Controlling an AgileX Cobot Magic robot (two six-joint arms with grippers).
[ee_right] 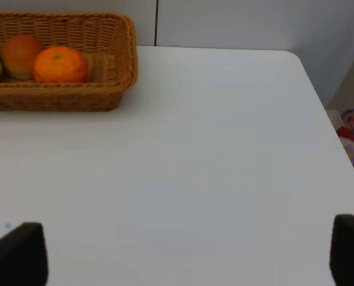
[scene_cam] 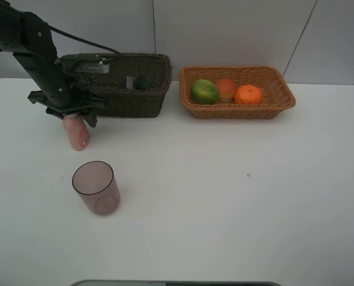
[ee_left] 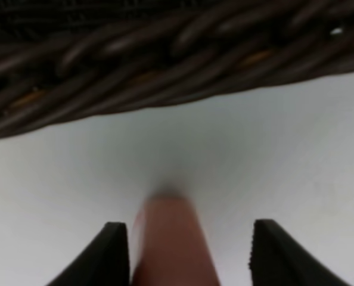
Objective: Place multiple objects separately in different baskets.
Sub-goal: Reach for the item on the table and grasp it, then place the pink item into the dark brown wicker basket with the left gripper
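Observation:
The pink bottle is on the white table just in front of the dark brown basket; its cap is hidden. My left gripper is over it, open, with the bottle between the fingers. The dark green bottle lies in the dark basket. The light tan basket holds the green fruit, the red-orange fruit and the orange. The mauve cup stands on the table near the front left. My right gripper is open and empty, seen only in its wrist view.
The dark basket's woven wall is close ahead of the left fingers. The table's right edge shows in the right wrist view, with coloured items beyond it. A grey object sits at the table's front edge.

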